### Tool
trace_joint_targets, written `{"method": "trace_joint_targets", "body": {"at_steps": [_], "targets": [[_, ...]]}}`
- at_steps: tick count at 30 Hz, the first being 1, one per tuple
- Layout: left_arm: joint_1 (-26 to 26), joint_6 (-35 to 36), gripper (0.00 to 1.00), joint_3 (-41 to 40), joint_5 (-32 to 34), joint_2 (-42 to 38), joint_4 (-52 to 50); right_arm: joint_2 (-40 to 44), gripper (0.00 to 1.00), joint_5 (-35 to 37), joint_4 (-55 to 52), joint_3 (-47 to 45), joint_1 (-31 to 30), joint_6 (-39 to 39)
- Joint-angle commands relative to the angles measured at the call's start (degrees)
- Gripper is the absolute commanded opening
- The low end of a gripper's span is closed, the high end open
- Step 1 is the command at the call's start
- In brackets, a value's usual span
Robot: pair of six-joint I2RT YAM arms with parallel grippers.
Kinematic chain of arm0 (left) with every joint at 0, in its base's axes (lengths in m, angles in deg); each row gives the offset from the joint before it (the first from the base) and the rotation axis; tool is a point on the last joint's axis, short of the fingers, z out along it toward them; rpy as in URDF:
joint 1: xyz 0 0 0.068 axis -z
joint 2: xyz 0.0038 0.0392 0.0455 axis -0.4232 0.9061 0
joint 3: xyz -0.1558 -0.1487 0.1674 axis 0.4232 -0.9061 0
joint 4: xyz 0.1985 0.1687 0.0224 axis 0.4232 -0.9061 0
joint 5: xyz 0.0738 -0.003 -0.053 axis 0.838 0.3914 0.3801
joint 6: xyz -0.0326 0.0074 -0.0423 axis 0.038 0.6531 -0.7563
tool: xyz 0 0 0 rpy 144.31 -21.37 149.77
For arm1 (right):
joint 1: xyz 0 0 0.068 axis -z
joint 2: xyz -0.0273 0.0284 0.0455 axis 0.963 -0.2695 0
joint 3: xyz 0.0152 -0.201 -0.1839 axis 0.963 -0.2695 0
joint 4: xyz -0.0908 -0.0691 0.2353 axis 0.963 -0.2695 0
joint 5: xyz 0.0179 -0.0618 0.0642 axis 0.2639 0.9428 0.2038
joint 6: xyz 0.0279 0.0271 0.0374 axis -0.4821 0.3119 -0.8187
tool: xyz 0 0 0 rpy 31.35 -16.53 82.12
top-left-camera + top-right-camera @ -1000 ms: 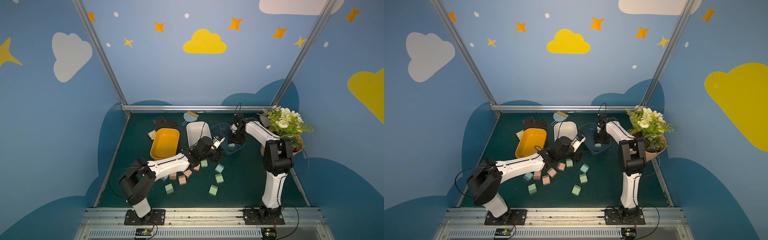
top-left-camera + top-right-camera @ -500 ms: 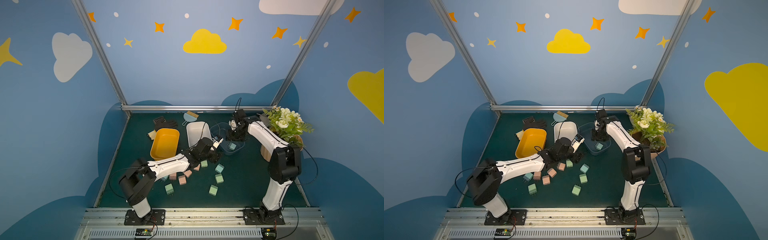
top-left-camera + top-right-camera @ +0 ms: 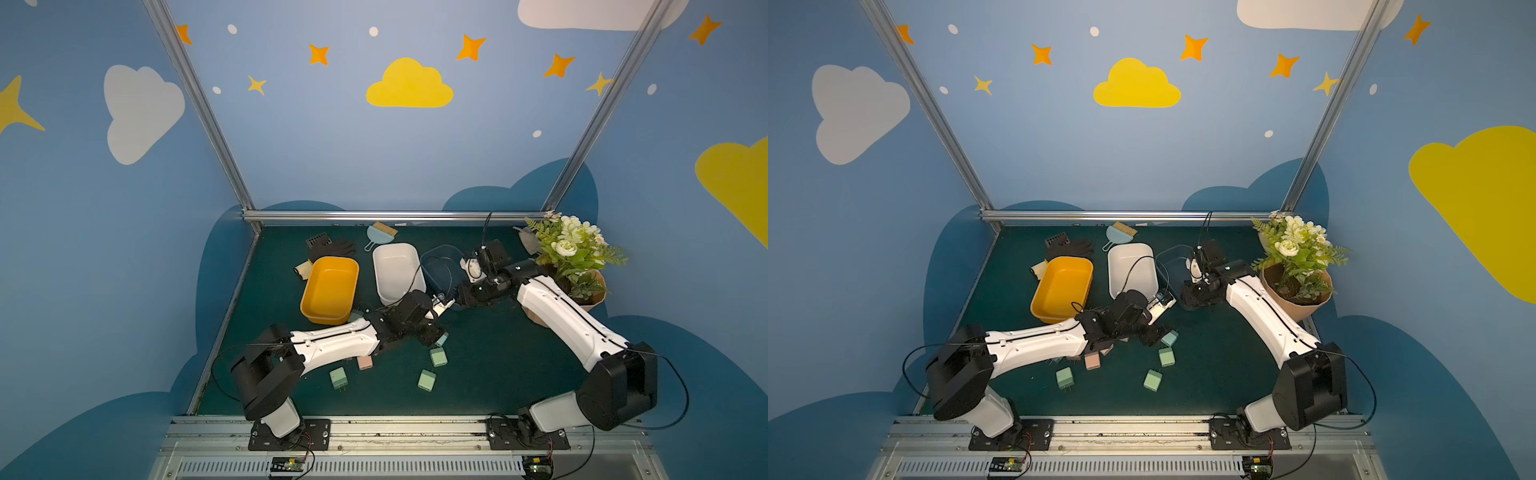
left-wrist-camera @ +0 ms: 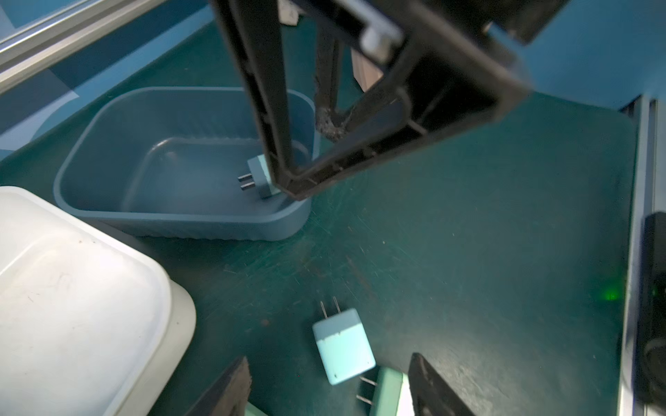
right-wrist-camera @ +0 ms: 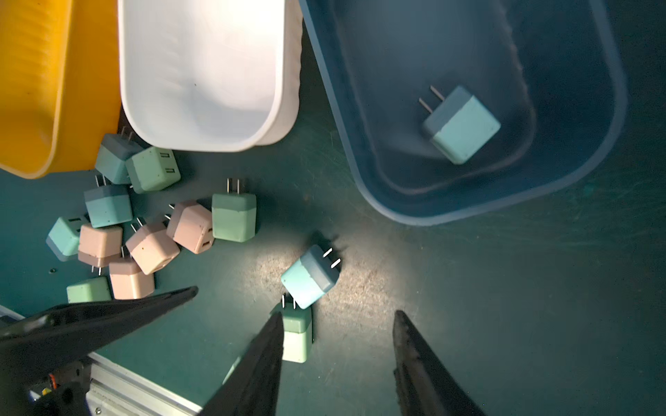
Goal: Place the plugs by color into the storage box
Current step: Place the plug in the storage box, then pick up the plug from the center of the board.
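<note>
Three storage boxes stand at the back: yellow (image 3: 330,289), white (image 3: 395,270) and blue (image 5: 360,173). One light blue plug (image 5: 461,124) lies inside the blue box. Another light blue plug (image 4: 342,345) lies on the mat just ahead of my open left gripper (image 4: 329,360), apart from both fingers and next to a mint green plug (image 4: 385,392). My right gripper (image 5: 338,313) hangs open and empty over the mat, just in front of the blue box. Several pink, green and blue plugs (image 5: 151,248) lie clustered by the yellow box, partly hidden under my left arm in both top views.
A potted flower bunch (image 3: 573,266) stands at the back right, close to my right arm. A black glove (image 3: 332,249) and a small brush with dustpan (image 3: 380,235) lie behind the boxes. Loose green plugs (image 3: 427,380) sit toward the front of the mat.
My right gripper has drawn back from over the blue box toward the front, its jaws widening and then narrowing. The left gripper's jaws have narrowed a little over the light blue plug.
</note>
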Motion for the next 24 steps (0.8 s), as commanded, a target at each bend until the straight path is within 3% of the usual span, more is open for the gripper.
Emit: {"method": "trace_joint_targets", "body": {"at_steps": [1, 11, 24], "targets": [[0.89, 0.69, 0.68, -2.3, -1.05, -2.15, -1.16, 4.12, 0.48, -1.87, 0.84, -4.39, -0.64, -1.89], [4.05, -0.95, 0.66, -5.52, -2.77, -1.03, -0.99, 16.75, 0.48, -3.56, 4.5, -21.38, -2.24, -6.79], [4.87, -0.76, 0.61, -5.03, -10.59, 5.84, 3.32, 19.59, 0.47, -10.49, 7.4, -32.56, -2.4, -12.46]]}}
